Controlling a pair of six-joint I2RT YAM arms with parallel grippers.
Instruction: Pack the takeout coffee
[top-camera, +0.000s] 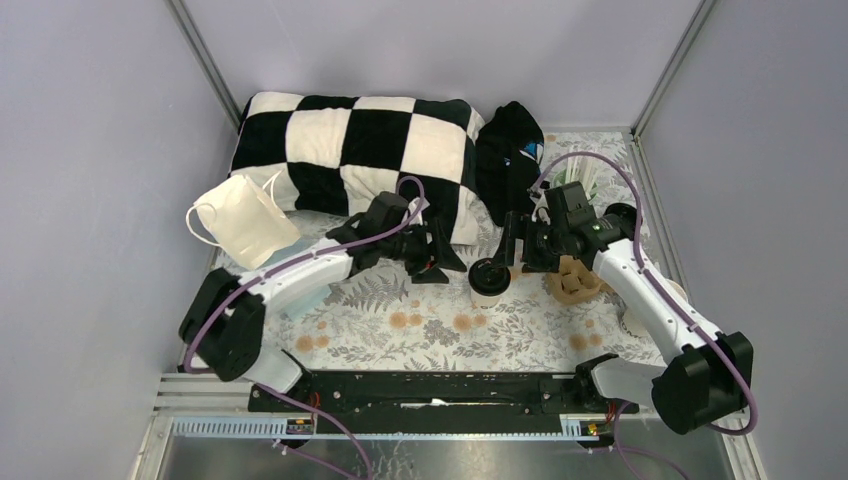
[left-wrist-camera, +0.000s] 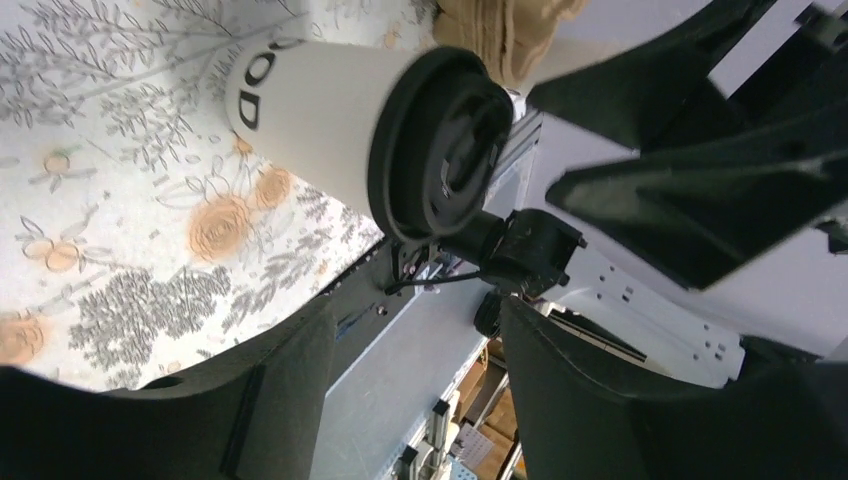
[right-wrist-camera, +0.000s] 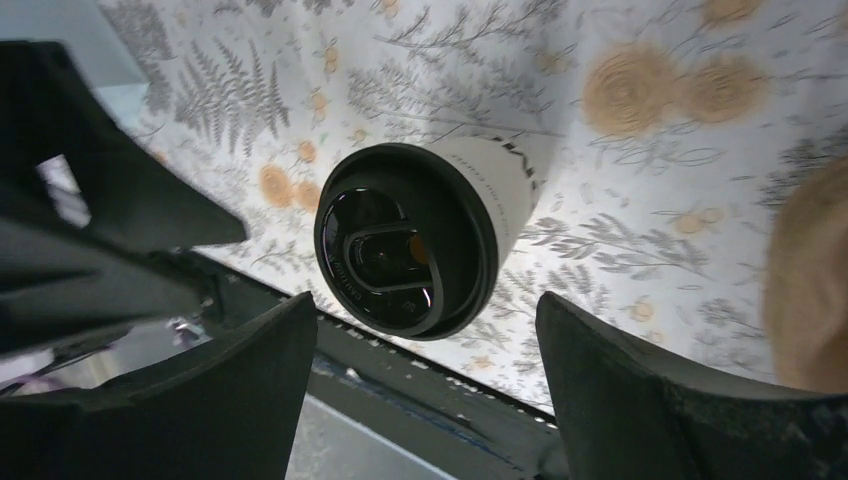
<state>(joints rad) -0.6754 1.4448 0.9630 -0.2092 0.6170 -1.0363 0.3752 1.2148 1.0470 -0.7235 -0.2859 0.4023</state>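
Note:
One takeout coffee (top-camera: 489, 281), a white paper cup with a black lid, stands upright on the floral tablecloth between my two grippers. My left gripper (top-camera: 452, 262) is just to its left, open, with nothing between its fingers. In the left wrist view the cup (left-wrist-camera: 330, 110) lies beyond the left gripper (left-wrist-camera: 415, 320). My right gripper (top-camera: 515, 260) hangs open just right of and behind the cup. The right wrist view shows the lid (right-wrist-camera: 405, 240) ahead of the right gripper (right-wrist-camera: 425, 345), apart from both fingers.
A brown pulp cup carrier (top-camera: 575, 281) sits right of the cup, under the right arm. A white paper bag (top-camera: 240, 222) lies at the left. A checkered pillow (top-camera: 350, 150) and a black cloth (top-camera: 508, 160) fill the back. A cup of white sticks (top-camera: 580, 180) stands back right.

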